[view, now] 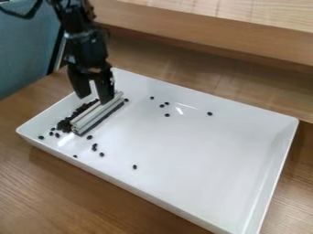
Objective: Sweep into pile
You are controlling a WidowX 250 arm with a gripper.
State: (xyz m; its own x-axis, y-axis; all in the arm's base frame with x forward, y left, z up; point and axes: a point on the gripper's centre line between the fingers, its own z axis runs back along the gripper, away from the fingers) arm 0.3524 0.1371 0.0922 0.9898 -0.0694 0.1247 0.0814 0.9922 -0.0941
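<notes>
Watching from beside the wooden bench (43,183). Black two-finger claw (94,98) hangs over the left end of a glossy white rectangular tray (290,125), its fingers spread with a gap between them; one tip is at the upper end of a pale grey, ribbed straight bar (98,115) with a dark lower edge. Cannot tell if the two touch; no firm hold visible.

The bar lies slantwise in the tray, the main heap of small black beans (65,123) banked along its left side. Strays: a few below the heap, some scattered right of the bar's lower end, a loose group near the far wall, one bean (209,113) well apart to the right.

Step in hand, as I judge it: getting command of the bar, then gathering strays. Grip should be central and square, else the bar will likely swivel about the held end. Lift it clear before going out to the right; dragged flat, it would plough strays the wrong way. Set down beyond the farthest bean, long edge facing the heap, light even pressure, slow draw leftward. Beans look apt to roll round the ends. Ease off before the wall, lest the heap be squashed or flicked over the rim.
</notes>
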